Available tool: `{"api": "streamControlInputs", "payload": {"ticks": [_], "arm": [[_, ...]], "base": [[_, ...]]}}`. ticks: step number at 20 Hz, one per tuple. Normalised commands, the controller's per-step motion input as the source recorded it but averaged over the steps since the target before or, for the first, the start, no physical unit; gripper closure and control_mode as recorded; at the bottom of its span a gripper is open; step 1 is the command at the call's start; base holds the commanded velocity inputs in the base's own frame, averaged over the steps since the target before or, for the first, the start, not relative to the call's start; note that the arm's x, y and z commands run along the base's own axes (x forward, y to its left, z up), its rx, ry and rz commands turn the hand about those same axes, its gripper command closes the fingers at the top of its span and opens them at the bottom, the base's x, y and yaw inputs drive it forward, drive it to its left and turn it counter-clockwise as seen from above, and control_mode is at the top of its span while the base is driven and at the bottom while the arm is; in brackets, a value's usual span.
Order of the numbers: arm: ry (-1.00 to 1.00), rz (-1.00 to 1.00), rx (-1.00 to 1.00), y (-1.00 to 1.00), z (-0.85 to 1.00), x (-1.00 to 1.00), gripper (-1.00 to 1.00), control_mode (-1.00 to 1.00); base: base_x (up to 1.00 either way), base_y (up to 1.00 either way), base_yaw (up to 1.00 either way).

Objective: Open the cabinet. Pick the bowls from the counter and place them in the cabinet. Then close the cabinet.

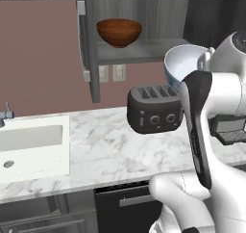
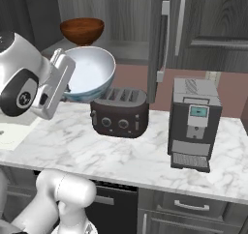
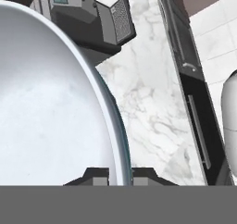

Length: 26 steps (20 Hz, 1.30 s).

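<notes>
The cabinet [image 1: 144,51] stands open, and the reddish-brown wooden bowl [image 1: 119,32] [image 2: 82,31] rests on its grey shelf. The white bowl with the pale blue outside [image 1: 185,66] [image 2: 89,73] [image 3: 46,102] hangs tilted in the air above the toaster, below and in front of the shelf. My gripper [image 3: 121,174] [image 2: 68,87] is shut on that bowl's rim, one fingertip [image 3: 97,176] inside and the other outside. Below lies the white marble counter [image 1: 110,145] [image 2: 121,155].
A dark toaster [image 1: 153,109] [image 2: 118,114] sits on the counter directly under the held bowl. A coffee machine [image 2: 193,124] stands to its right. The open cabinet door [image 1: 89,44] [image 2: 156,39] juts out edge-on. A white sink [image 1: 29,145] is at the left.
</notes>
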Motion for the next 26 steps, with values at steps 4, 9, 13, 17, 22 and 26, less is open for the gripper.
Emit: {"api": "streamControlInputs", "payload": {"ticks": [4,9,13,17,22,26], "arm": [[0.00,0.06,0.03,-0.18,0.27,0.00,1.00,-1.00],[0.00,0.08,0.02,-0.13,0.26,0.00,1.00,-1.00],[0.00,0.07,0.00,-0.05,0.17,0.00,1.00,-1.00],[0.00,0.06,0.00,0.00,0.06,0.01,1.00,-1.00],[0.00,0.05,0.00,0.00,0.00,0.07,1.00,-1.00],[0.00,0.01,0.00,-0.01,0.00,0.14,1.00,-1.00]], "base": [[0.00,0.00,0.00],[0.00,0.00,0.00],[0.00,0.00,0.00],[0.00,0.00,0.00],[0.00,0.00,0.00],[0.00,0.00,0.00]]}}
